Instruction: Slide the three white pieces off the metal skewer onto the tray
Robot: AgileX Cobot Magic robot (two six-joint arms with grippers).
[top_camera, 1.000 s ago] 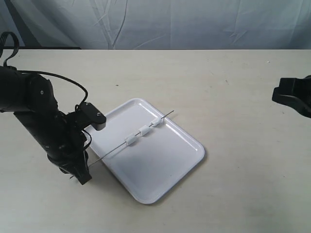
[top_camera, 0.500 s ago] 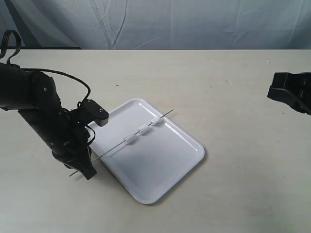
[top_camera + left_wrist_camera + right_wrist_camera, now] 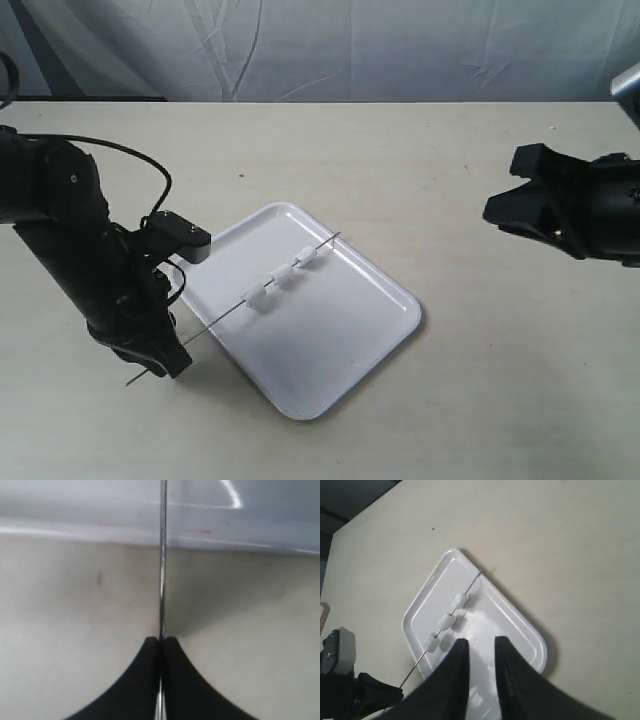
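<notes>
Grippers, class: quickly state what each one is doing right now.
Left gripper: shut on the metal skewer.
Right gripper: open, holding nothing.

Exterior view: left arm [image 3: 70,250] is cropped by the left edge, right arm [image 3: 592,205] by the right edge. The left gripper [image 3: 165,362] sits under the arm body, so jaw contact with the skewer [image 3: 225,312] is hidden; only a short stub pokes out behind. Pieces [image 3: 281,279] are small, but the skewer can be seen passing through them.

Left wrist view: jaws are cropped at the frame edge, the skewer runs out of frame, and the tray [image 3: 225,520] is just a blurred strip.

Right wrist view: right gripper [image 3: 479,642] jaws are cropped at the frame edge and cover part of the tray floor. One skewer end vanishes behind the left gripper, which is itself cut by the frame corner.
</notes>
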